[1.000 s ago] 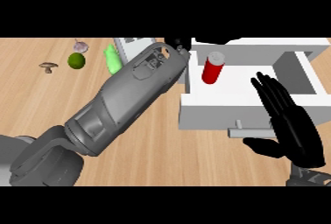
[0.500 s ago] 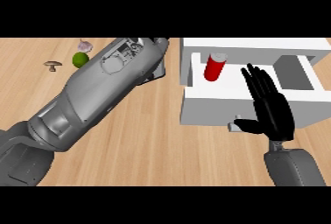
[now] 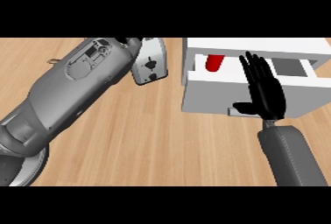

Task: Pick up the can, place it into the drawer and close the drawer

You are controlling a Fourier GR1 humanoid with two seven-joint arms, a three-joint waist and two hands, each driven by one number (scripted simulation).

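Light is even and bright across the wooden counter [image 3: 161,144], with no glare and no hard cast shadows on it. The white drawer [image 3: 213,98] shows only soft shading, its front face greyer than its rim. Edges stay crisp throughout, without blur or bending at the borders.

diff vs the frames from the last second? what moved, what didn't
The black right hand, fingers straight, moved in from the right to the front of the open white drawer, and the drawer now looks less far out. The grey left forearm swung left, away from the drawer. The red can stayed inside the drawer.
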